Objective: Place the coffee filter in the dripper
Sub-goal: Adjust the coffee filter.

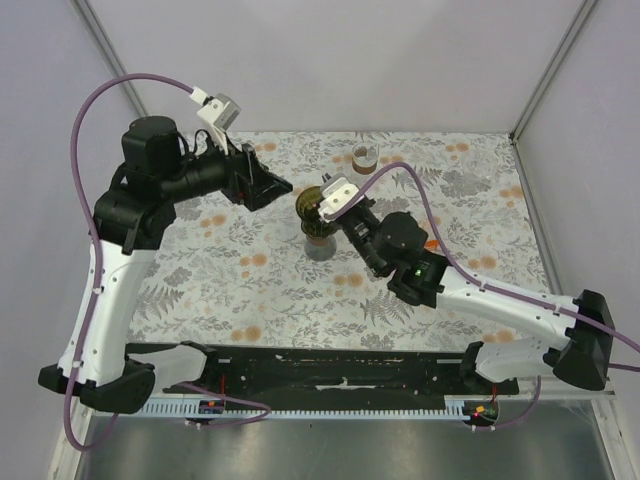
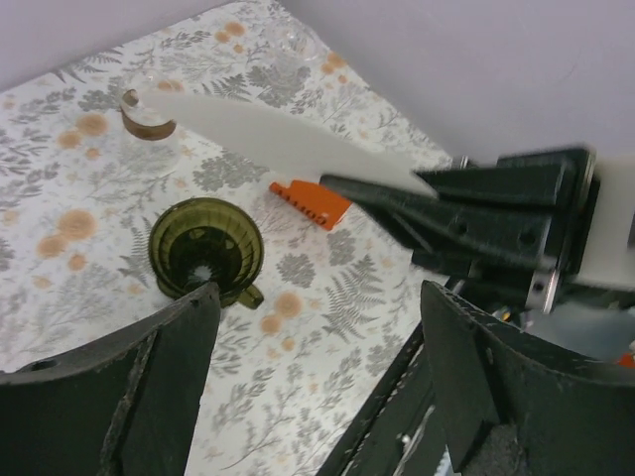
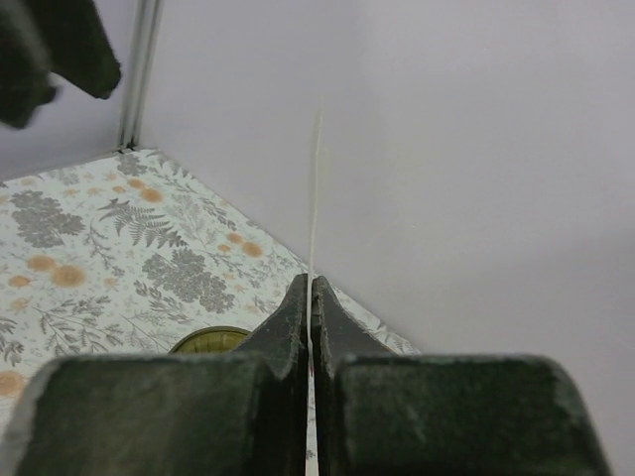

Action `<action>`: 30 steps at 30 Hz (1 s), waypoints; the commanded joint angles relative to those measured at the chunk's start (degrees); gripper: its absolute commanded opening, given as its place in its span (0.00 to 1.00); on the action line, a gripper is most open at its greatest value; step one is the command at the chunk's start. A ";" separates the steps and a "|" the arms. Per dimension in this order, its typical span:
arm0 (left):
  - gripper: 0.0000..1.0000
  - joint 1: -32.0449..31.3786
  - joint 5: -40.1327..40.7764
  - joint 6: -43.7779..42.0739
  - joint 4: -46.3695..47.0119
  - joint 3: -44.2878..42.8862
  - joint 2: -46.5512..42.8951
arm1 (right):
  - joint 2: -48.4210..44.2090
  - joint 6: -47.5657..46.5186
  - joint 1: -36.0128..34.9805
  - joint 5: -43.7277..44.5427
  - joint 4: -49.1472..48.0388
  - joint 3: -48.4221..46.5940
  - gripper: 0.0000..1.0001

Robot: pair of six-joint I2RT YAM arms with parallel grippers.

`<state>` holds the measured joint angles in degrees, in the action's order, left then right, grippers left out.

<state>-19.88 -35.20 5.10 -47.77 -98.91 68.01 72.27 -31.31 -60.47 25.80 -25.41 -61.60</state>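
From the left wrist, the coffee filter [image 2: 268,134] hangs in the air as a flat white blade of paper. The right gripper [image 2: 337,183] pinches it at one end. It sits above and beyond the green dripper [image 2: 205,248], which stands mouth up on a glass carafe with nothing inside. The left gripper [image 2: 319,307] has its jaws wide apart and holds nothing.

To do this step well, I would bring the paper squarely over the dripper's mouth and tip its narrow end downward. I would let go only once it rests against the inner wall. Being flat, it will likely need coaxing open to sit properly, and the free left gripper is well placed to steady it.

From the right wrist, the jaws are pressed tight together on the paper, which shows edge-on as a thin pale line rising from between them. The dripper's rim peeks out low, just left of the fingers, so the approach should shift that way before descending.

From above, the right arm stretches diagonally from its base at the right, its wrist bent over the dripper. The left arm rises from its base at the left with its elbow high and reaches rightward. Its gripper is near the dripper but apart from it. The paper is too thin to pick out here.
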 commanded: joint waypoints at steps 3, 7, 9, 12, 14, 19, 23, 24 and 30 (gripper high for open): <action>0.88 1.77 -3.21 18.70 8.83 -1.72 3.53 | 3.58 -8.06 -3.25 8.21 -8.43 -1.06 0.00; 0.89 1.77 -2.33 21.35 10.85 -0.85 4.85 | 4.81 -9.38 -4.66 8.30 -8.69 -1.59 0.00; 0.90 1.69 -2.68 22.23 12.25 0.91 5.20 | 5.60 -10.43 -5.18 8.56 -8.78 -2.20 0.00; 0.91 1.69 -4.61 24.25 14.71 4.77 5.38 | 6.48 -11.58 -5.98 8.48 -9.22 -2.29 0.00; 0.91 1.77 -5.40 25.22 16.03 6.71 5.38 | 6.65 -11.93 -6.41 8.04 -9.22 -2.47 0.00; 0.46 1.77 -6.02 25.57 17.62 9.00 5.56 | 7.71 -13.16 -7.30 8.30 -9.22 -2.91 0.00; 0.03 1.86 -6.64 25.13 17.80 10.32 4.86 | 7.80 -13.43 -7.38 8.04 -8.69 -2.56 0.00; 0.02 1.86 -6.55 24.52 17.54 10.23 4.68 | 7.62 -13.43 -7.47 7.51 -8.00 -2.47 0.00; 0.02 2.04 -3.74 15.92 13.59 8.57 3.36 | 2.54 -9.39 -7.30 -0.03 1.83 0.07 0.56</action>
<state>-18.17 -39.90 28.01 -33.04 -88.79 73.84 79.70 -43.07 -67.55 31.83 -29.74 -61.67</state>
